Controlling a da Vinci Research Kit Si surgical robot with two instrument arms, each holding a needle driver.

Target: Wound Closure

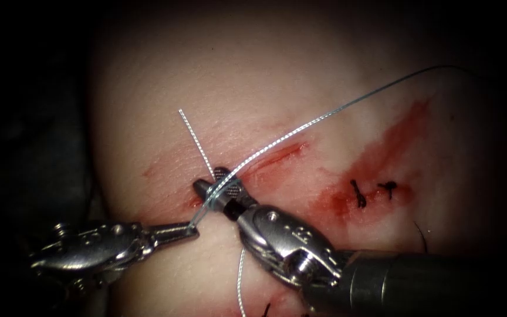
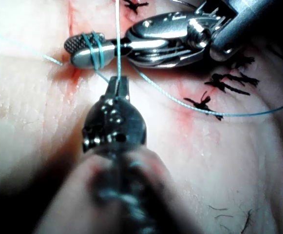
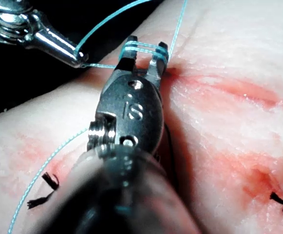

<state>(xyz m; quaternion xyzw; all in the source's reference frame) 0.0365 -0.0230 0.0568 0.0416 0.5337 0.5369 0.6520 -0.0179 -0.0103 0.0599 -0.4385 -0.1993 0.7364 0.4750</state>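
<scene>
The pale tissue [image 1: 165, 88] is lying under the light, with darkness all around it. Nearest to me, the left tool [image 1: 193, 230] is reaching in from the left with its jaws pressed together, pinching the thread [image 1: 324, 116] at their very tip. Just beside it, the right tool [image 1: 215, 186] is coming in from the right. Its jaws are standing a little apart, and the thread is wrapping around both of them in two loops. It is gripping nothing that I can see.

A short loose end of thread [image 1: 193, 136] is sticking up just behind the jaws. The long part is running away up to the right, over the thin red cut [image 1: 277, 154]. Farther right, red fluid [image 1: 382, 158] is staining the tissue, and two small dark stitches [image 1: 358, 194] are sitting in it. I cannot spot the needle.
</scene>
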